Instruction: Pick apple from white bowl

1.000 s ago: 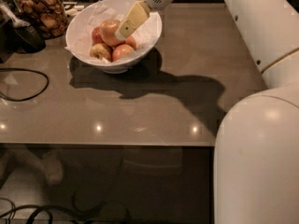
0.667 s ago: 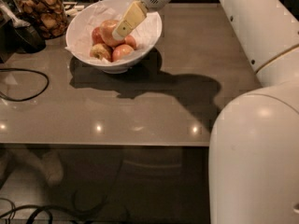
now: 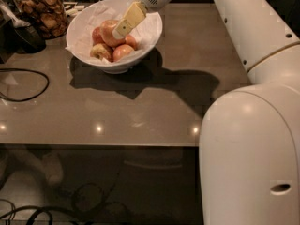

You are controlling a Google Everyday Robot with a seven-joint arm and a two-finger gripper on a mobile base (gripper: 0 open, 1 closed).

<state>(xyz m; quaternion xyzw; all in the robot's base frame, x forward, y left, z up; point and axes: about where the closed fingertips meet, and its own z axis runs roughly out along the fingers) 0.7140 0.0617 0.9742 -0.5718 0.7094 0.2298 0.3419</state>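
Note:
The white bowl [image 3: 151,33] stands at the back left of the brown table, lined with crinkled white paper. The apple [image 3: 106,32], large and yellow-gold with an orange-red blush, lies on top of several smaller apples in it. My gripper [image 3: 120,30] reaches down and to the left into the bowl from the white arm above. Its cream tip lies against the apple's right side. It is open and does not hold the apple.
A glass jar of brown snacks [image 3: 40,11] stands just left of the bowl, with a dark object [image 3: 24,35] in front of it. A black cable [image 3: 28,84] loops on the table's left. My white arm and base [image 3: 253,139] fill the right side.
The gripper's tip has edged slightly left onto the apple's side. The apple and the bowl have not moved.

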